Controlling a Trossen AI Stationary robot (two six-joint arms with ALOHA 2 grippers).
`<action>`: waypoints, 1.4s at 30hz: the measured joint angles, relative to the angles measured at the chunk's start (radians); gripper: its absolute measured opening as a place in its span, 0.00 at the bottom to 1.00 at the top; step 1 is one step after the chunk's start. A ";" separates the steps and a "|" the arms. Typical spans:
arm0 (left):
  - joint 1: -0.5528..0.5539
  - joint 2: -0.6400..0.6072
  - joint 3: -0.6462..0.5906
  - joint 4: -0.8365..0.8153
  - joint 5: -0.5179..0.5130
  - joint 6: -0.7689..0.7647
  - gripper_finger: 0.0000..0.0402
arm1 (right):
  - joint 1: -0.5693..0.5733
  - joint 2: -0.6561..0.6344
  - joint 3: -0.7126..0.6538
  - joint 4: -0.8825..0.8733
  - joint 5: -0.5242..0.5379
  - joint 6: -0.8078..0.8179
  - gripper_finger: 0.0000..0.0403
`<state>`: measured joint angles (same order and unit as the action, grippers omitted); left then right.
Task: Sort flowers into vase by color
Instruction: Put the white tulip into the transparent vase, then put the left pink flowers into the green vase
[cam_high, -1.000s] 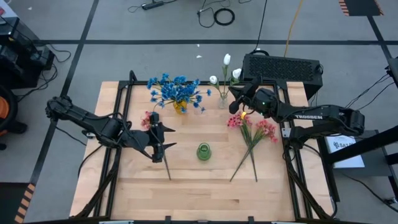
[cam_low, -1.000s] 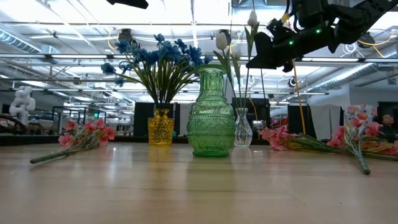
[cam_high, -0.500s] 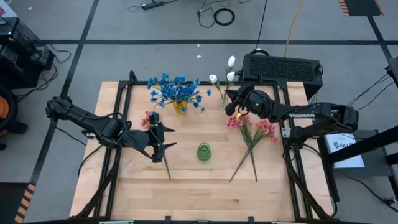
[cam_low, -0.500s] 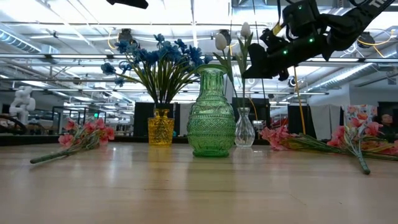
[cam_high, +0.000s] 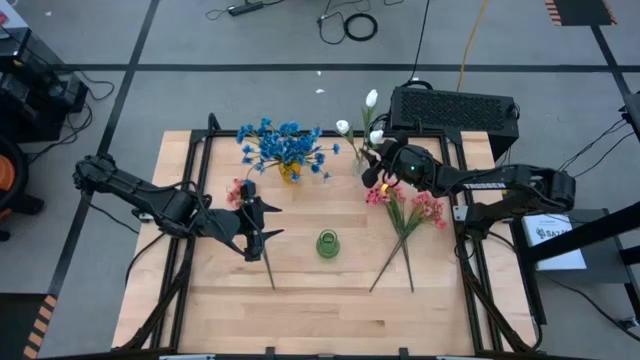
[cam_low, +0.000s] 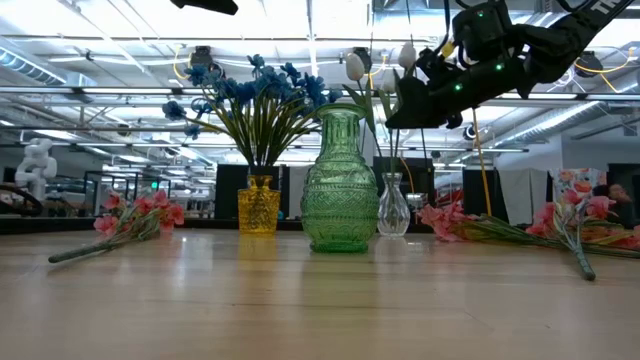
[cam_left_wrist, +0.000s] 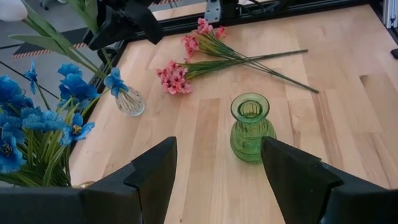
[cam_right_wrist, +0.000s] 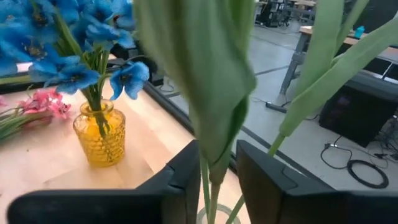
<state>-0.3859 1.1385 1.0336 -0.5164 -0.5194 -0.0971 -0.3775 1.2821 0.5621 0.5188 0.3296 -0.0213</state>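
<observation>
Clear vase (cam_right_wrist: 217, 219) mostly cut off, white buds above the right wrist view's edge

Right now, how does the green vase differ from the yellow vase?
The green vase stands empty; the yellow vase holds the blue flowers. In the low view the green vase looks taller and wider than the yellow vase. The green vase stands mid-table, the yellow vase near the far edge. Both are upright, textured glass.

Three vases (cam_high: 327, 243); three white buds (cam_high: 371, 98); three pink sprigs (cam_high: 412, 216); one blue bunch (cam_high: 283, 145).
</observation>
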 joint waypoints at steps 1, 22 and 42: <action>0.000 0.000 0.000 -0.001 0.000 0.000 0.60 | 0.000 -0.005 0.000 -0.010 -0.011 0.002 0.25; 0.000 0.000 0.000 -0.001 0.000 0.000 0.60 | 0.000 -0.204 0.000 -0.239 -0.017 0.074 0.60; 0.000 -0.001 0.000 0.013 -0.012 -0.002 0.60 | 0.104 -0.226 -0.163 -0.234 -0.018 0.205 0.50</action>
<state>-0.3862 1.1378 1.0332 -0.5032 -0.5318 -0.0990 -0.2737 1.0557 0.3996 0.2851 0.3119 0.1841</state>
